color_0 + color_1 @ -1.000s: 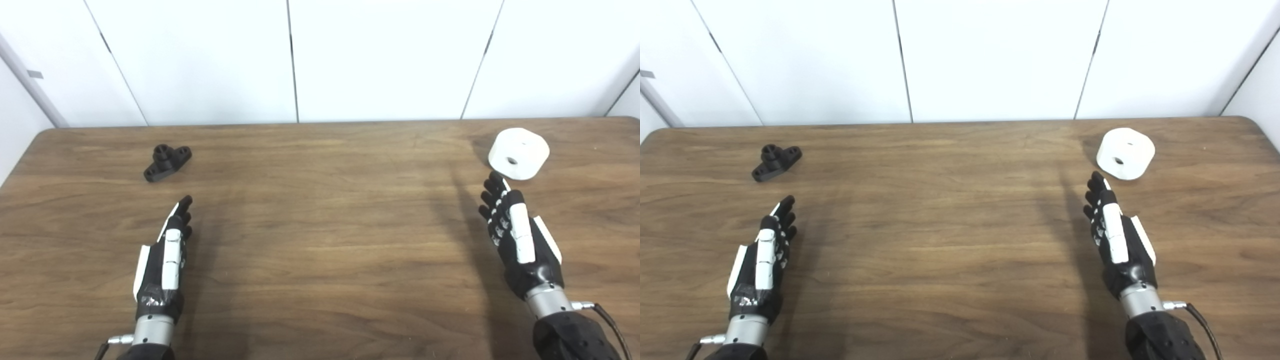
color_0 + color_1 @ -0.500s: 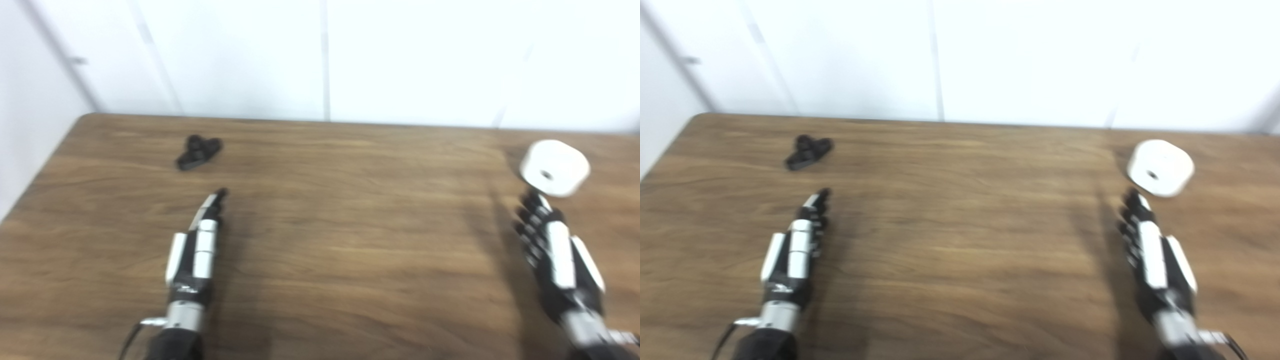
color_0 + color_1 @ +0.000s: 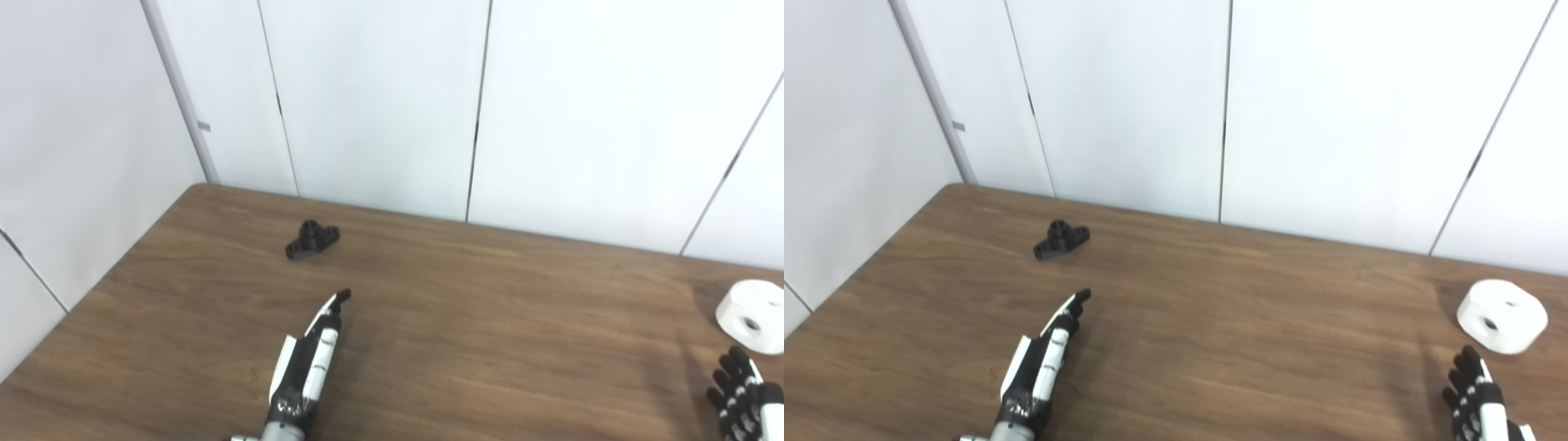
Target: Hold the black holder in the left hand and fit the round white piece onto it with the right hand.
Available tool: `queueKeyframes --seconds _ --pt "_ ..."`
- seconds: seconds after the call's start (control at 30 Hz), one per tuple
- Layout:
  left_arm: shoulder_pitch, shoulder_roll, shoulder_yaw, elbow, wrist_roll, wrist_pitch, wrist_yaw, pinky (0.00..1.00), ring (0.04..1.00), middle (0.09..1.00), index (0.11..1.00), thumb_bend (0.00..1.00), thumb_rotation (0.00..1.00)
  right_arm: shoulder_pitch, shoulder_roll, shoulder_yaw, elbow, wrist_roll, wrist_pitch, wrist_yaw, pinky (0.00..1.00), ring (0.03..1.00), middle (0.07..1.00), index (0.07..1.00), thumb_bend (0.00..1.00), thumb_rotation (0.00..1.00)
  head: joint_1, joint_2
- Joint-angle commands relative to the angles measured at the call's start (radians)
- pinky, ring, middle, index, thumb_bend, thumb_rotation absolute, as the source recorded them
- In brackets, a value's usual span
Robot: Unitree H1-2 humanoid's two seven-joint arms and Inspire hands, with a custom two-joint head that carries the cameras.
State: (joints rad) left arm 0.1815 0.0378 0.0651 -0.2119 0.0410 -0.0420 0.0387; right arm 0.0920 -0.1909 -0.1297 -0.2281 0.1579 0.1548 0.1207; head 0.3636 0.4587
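The black holder (image 3: 312, 239) lies flat on the brown table (image 3: 465, 318) near its far left corner, its short post pointing up. My left hand (image 3: 309, 361) hovers open above the table a short way in front of it, fingers stretched toward it, not touching. The round white piece (image 3: 1501, 315) with a hole in its side sits near the right edge. My right hand (image 3: 1479, 401) hovers open just in front of that piece, mostly cut off by the bottom of the picture.
White wall panels (image 3: 380, 104) stand right behind the table's far edge and along its left side. The table's left edge (image 3: 92, 294) runs diagonally close to the holder.
The camera has swung left and up, so the whole scene shifted right and down. Both hands hover open where they were, and the holder and white piece have not moved.
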Motion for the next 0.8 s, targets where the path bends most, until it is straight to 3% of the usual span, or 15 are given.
queueKeyframes --seconds 0.0,0.13,0.27,0.4,0.53,0.67,0.77 --pt "0.014 -0.012 -0.013 0.006 0.014 -0.007 0.002 1.00 1.000 0.998 0.947 0.52 0.96 -0.007 -0.004 -0.002 0.003 -0.006 -0.046 -0.001 1.00 1.000 0.996 1.000 0.62 1.00 0.001 0.001" --pt "0.015 -0.014 -0.022 -0.002 0.025 0.002 0.006 1.00 1.000 1.000 0.955 0.52 0.92 -0.006 -0.003 -0.008 0.012 0.009 -0.052 0.003 1.00 1.000 0.987 1.000 0.63 1.00 0.001 0.001" --pt "0.021 -0.019 -0.031 -0.031 0.114 0.034 0.038 1.00 0.997 0.987 0.946 0.56 0.86 -0.005 -0.013 -0.012 0.012 0.017 -0.056 0.007 1.00 0.995 0.980 1.000 0.65 1.00 0.001 0.016" --pt "0.017 -0.026 -0.030 -0.059 0.158 0.061 0.062 0.96 0.979 0.976 0.934 0.61 0.65 -0.008 -0.021 -0.012 0.012 0.024 -0.054 0.010 1.00 0.984 0.977 1.000 0.68 1.00 -0.002 0.024" --pt "-0.002 -0.022 -0.020 -0.118 0.212 0.110 0.078 1.00 0.999 0.975 0.925 0.68 0.50 -0.010 -0.018 -0.004 0.001 0.017 -0.045 0.005 1.00 0.978 0.969 1.000 0.68 1.00 -0.009 0.030" --pt "-0.047 0.023 0.004 -0.184 0.293 0.215 0.067 1.00 1.000 0.988 0.899 0.79 0.36 -0.008 -0.009 -0.002 -0.001 0.016 -0.043 -0.002 1.00 0.984 0.974 1.000 0.68 1.00 -0.015 0.034" --pt "-0.089 0.085 0.029 -0.189 0.361 0.256 0.057 1.00 1.000 0.963 0.885 0.85 0.37 -0.008 -0.019 0.007 0.007 0.014 -0.063 0.015 1.00 0.996 0.992 1.000 0.69 1.00 -0.018 0.035"
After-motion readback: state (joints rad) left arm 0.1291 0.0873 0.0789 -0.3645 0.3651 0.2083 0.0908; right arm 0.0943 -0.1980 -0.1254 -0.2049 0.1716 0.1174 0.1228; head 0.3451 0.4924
